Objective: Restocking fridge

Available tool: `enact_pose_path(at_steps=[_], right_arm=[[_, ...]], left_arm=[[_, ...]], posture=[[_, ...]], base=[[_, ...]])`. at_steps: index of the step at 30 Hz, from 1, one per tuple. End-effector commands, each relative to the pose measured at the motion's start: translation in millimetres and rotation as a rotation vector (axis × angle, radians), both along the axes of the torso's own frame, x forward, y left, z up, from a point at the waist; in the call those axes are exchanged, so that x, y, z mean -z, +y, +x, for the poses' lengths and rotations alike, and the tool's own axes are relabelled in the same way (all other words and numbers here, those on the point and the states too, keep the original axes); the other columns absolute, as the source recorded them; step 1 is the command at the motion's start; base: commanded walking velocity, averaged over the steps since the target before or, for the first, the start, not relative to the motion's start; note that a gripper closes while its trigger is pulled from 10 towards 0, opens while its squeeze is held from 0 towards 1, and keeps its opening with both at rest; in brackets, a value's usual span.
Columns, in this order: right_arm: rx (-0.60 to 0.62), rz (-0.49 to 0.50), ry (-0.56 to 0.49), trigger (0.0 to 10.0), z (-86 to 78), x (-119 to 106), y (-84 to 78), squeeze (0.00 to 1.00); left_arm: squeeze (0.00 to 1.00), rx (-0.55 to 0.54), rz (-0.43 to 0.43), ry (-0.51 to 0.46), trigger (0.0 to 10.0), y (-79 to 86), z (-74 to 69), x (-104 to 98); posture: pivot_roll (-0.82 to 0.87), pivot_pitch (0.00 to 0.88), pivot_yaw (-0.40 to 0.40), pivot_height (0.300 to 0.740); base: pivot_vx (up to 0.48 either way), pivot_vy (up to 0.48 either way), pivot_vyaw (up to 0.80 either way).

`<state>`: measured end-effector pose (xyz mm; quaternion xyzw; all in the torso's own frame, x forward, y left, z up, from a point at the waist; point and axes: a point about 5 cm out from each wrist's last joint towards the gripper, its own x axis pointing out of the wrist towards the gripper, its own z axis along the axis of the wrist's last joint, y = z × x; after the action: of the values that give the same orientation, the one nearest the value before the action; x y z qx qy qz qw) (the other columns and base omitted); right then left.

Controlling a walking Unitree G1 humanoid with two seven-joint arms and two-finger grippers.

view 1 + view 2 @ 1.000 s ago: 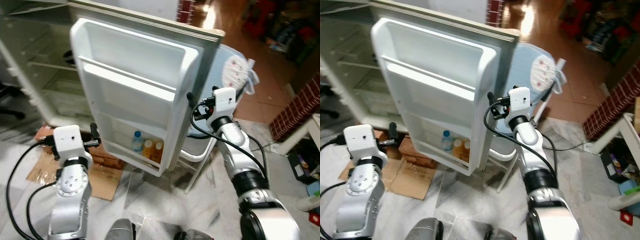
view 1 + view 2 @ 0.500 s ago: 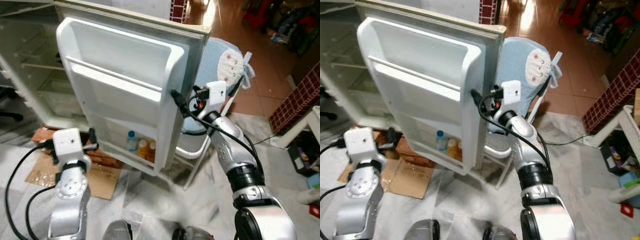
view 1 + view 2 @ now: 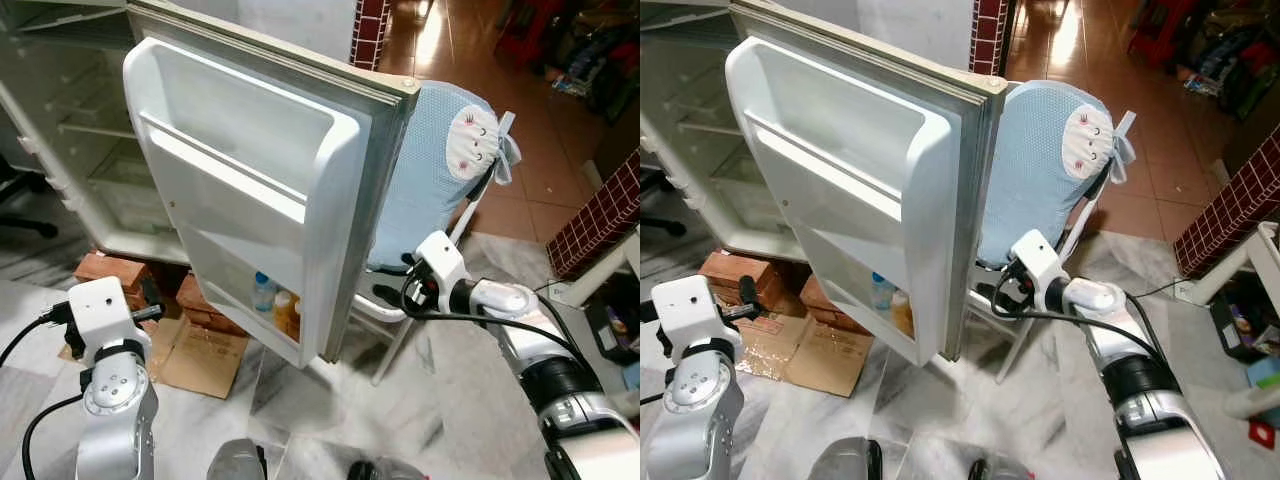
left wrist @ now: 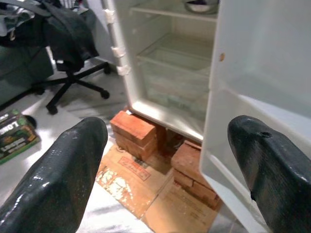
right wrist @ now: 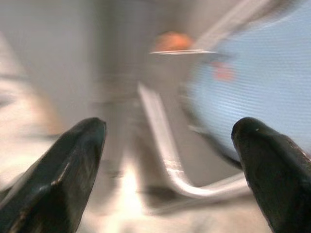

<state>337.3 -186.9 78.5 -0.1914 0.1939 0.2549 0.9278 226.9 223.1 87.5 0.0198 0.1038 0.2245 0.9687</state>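
The fridge stands open; its white door is swung out toward me. On the door's lowest shelf stand a clear bottle and orange bottles. The upper door shelves look bare; a metal bowl stands on an inner shelf. Low at the left, my left gripper is open and empty, aimed at the fridge's base beside the door's inner face. My right gripper is open and empty too, low behind the door's outer edge, near the chair seat. Its wrist view is blurred.
A chair with a light blue cover stands right behind the open door. Red bricks prop the fridge, with flattened cardboard on the marble floor. A black office chair is to the left, a brick wall to the right.
My right arm has dropped from the door's outer edge down to the chair seat's height. The left arm sits a little lower. The door has shifted as well.
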Motion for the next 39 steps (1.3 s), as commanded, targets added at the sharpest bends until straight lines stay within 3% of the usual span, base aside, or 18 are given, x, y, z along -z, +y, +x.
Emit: enact_pose_path(at_steps=[1, 3, 5, 7, 8, 12, 17, 18, 20, 28, 39], right_arm=[[0.097, -0.012, -0.116, 10.0, 16.9, -20, 2.3, 0.0], [0.217, 0.033, -0.215, 10.0, 34.2, -40, 14.2, 0.0], [0.224, 0.041, -0.229, 10.0, 36.5, -43, 17.0, 0.0], [0.253, 0.088, -0.299, 10.0, 49.2, -60, 36.9, 0.0], [0.255, 0.145, -0.32, 10.0, 54.4, -68, 50.1, 0.0], [0.262, 0.364, -0.316, 10.0, 59.6, -82, 72.0, 0.0], [0.1, 0.626, -0.275, 10.0, 56.6, -93, 98.7, 0.0], [0.1, 0.626, -0.275, 10.0, 56.6, -93, 98.7, 0.0], [0.008, 0.72, -0.25, 10.0, 52.8, -93, 105.1, 0.0], [-0.089, 0.679, -0.244, 10.0, 42.9, -80, 106.0, 0.0], [-0.033, 0.591, -0.291, 10.0, 41.4, -75, 97.6, 0.0]], left_arm=[[0.0, -0.003, -0.004, 0.008, 10.0, 0.3, 1.9, 0], [0.0, 0.0, -0.006, 0.007, 10.0, -1.1, 3.7, -1], [0.0, 0.001, -0.006, 0.007, 10.0, -1.5, 4.1, 0], [0.0, 0.007, -0.007, 0.004, 10.0, -2.8, 5.9, -1], [0.0, 0.011, -0.008, 0.002, 10.0, -3.4, 6.7, -2], [0.0, 0.021, -0.016, -0.007, 10.0, -4.9, 8.1, -3], [0.0, 0.031, -0.057, -0.023, 10.0, -8.9, 7.8, -3], [0.0, 0.031, -0.057, -0.023, 10.0, -8.9, 7.8, -3], [0.0, 0.036, -0.08, -0.034, 10.0, -10.7, 7.8, -3], [0.0, 0.042, -0.095, -0.029, 10.0, -11.7, 10.7, -2], [0.0, 0.031, -0.092, -0.023, 10.0, -10.0, 10.5, -2]], posture=[[0.1, 0.029, -0.03, 0.74], [0.11, 0.021, -0.026, 0.74], [0.12, 0.018, -0.026, 0.74], [0.12, 0.012, -0.027, 0.74], [0.13, 0.009, -0.03, 0.74], [0.14, 0.007, -0.034, 0.74], [0.14, 0.005, -0.04, 0.74], [0.14, 0.005, -0.04, 0.74], [0.13, 0.003, -0.041, 0.74], [0.12, 0.0, -0.04, 0.74], [0.12, 0.001, -0.037, 0.74]], base=[[0.0, 0.0, 0.0], [0.0, 0.0, 0.0], [0.0, 0.0, 0.0], [0.0, 0.0, 0.0], [0.0, 0.0, 0.0], [0.0, 0.0, 0.0], [0.0, 0.0, 0.0], [0.0, 0.0, 0.0], [0.0, 0.0, 0.0], [0.0, 0.156, 0.0], [0.0, 0.43, 0.0]])
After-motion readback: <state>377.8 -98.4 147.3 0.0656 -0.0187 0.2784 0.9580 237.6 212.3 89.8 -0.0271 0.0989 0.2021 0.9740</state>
